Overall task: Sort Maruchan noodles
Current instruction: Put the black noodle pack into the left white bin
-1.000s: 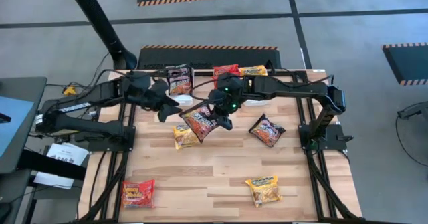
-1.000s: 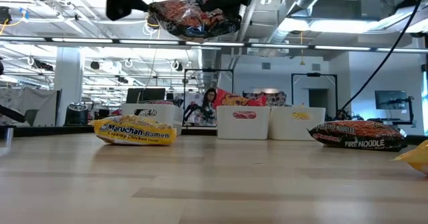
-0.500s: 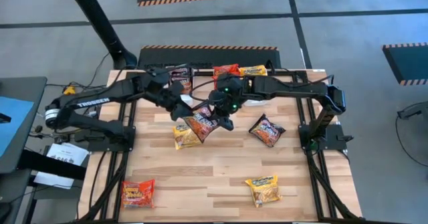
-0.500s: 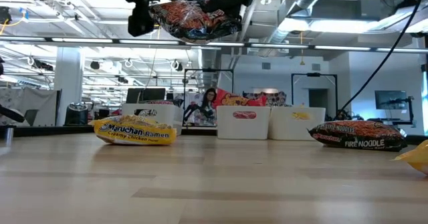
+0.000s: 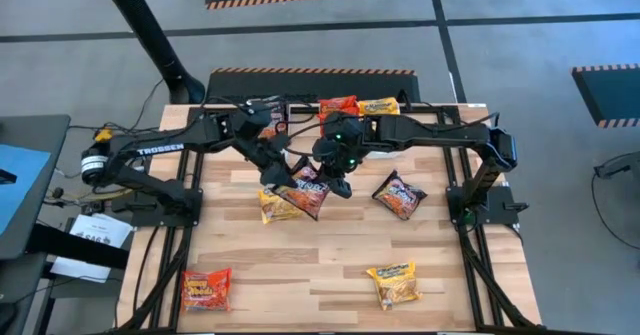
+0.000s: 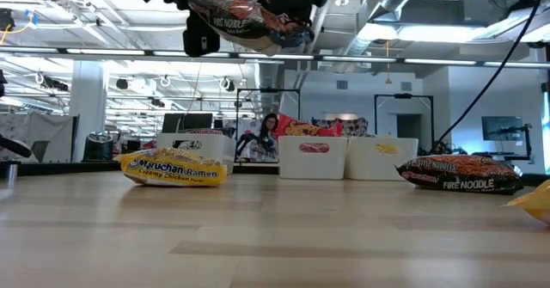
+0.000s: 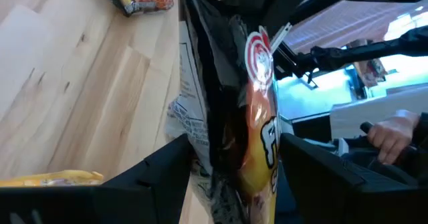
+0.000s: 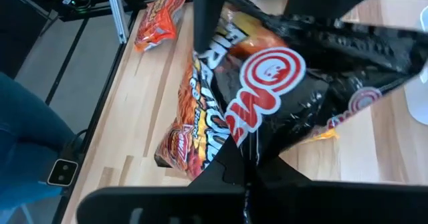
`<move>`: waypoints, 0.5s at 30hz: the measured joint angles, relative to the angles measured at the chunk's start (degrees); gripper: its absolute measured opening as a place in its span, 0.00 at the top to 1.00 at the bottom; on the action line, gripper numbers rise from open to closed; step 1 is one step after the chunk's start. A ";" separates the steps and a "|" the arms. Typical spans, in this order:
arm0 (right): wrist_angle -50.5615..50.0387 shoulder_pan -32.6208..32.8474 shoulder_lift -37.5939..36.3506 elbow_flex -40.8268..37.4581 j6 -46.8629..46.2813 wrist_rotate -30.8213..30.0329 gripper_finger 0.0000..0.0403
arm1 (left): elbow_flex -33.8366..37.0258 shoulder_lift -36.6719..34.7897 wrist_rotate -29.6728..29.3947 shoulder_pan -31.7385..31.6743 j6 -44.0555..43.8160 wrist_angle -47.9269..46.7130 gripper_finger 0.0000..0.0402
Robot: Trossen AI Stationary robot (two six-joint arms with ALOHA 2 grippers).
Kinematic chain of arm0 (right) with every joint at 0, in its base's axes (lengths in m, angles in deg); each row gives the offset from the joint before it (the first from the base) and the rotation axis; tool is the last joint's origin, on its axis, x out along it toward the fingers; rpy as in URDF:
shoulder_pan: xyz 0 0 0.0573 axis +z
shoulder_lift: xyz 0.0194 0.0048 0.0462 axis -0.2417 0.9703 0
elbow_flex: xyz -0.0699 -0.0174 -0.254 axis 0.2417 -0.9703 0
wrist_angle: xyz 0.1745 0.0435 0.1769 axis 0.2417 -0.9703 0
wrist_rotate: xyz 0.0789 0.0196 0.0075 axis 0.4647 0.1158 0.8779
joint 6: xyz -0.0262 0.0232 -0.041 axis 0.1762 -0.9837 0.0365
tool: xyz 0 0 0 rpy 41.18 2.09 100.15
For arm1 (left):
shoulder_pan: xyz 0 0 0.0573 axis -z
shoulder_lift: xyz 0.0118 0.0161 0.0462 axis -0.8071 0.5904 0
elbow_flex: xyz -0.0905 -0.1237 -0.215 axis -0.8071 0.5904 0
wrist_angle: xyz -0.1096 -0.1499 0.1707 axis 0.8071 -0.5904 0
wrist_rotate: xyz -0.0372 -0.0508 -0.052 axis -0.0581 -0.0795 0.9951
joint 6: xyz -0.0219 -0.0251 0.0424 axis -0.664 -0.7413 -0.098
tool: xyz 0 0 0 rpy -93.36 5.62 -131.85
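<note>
High view shows the right gripper (image 5: 337,182) near the table's centre, pinched tight on a dark Fire Noodle packet (image 5: 304,187) that hangs well above the wood. The right wrist view confirms it: both fingers meet on the crinkled edge of that packet (image 8: 267,97).

What has just changed is the left arm. A second ago the left gripper (image 5: 283,173) sat off toward 9 o'clock of the packet, clear of it; now it has swung in and its spread fingers straddle the packet's free end. The left wrist view has the packet (image 7: 244,110) standing between the two fingers, jaws apart and not yet pressing on it. The packet itself has barely shifted.

I read this as a mid-air handover about to happen: the left should close before the right lets go, or the packet falls.

The rest of the work is waiting. A yellow packet (image 5: 278,206) lies just under the held one, another dark packet (image 5: 399,195) at 3 o'clock of it, a red packet (image 5: 206,289) at 7 o'clock and an orange-yellow packet (image 5: 393,284) at 5 o'clock. White bins (image 6: 348,156) line the 12 o'clock edge, some already holding packets.
</note>
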 joint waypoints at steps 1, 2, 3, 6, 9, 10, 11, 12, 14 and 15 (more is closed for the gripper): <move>-0.19 0.00 0.00 0.00 -0.01 0.00 0.99 | 0.00 0.37 -0.15 0.00 0.01 0.13 0.47; -0.44 0.00 0.00 0.00 -0.02 0.00 0.99 | 0.00 0.57 -0.35 0.00 0.01 0.09 0.47; -0.69 0.00 0.02 0.00 -0.01 -0.04 0.99 | 0.00 0.61 -0.53 0.00 0.03 0.05 0.48; -1.32 -0.04 0.02 0.04 0.00 -0.04 0.99 | 0.00 0.50 -0.53 0.03 0.90 0.22 0.53; -2.01 -0.02 0.02 0.04 0.00 -0.04 0.98 | 0.00 0.02 -0.16 0.05 1.32 0.31 0.62; -2.04 -0.02 0.02 0.07 -0.02 -0.04 0.97 | 0.00 -0.03 0.06 0.05 1.35 0.36 0.66; -2.15 -0.02 0.02 0.07 0.00 -0.05 0.96 | 0.00 -0.03 0.15 0.05 1.43 0.30 0.70; -2.23 -0.02 0.02 0.07 -0.02 -0.11 0.94 | 0.00 -0.01 0.17 0.05 1.54 0.24 0.73; -2.18 -0.04 0.02 0.07 -0.02 -0.15 0.91 | 0.00 -0.01 0.38 0.05 2.27 0.25 0.81; -2.18 -0.04 0.02 0.07 -0.02 -0.23 0.89 | 0.00 -0.01 0.41 0.05 2.86 0.19 0.84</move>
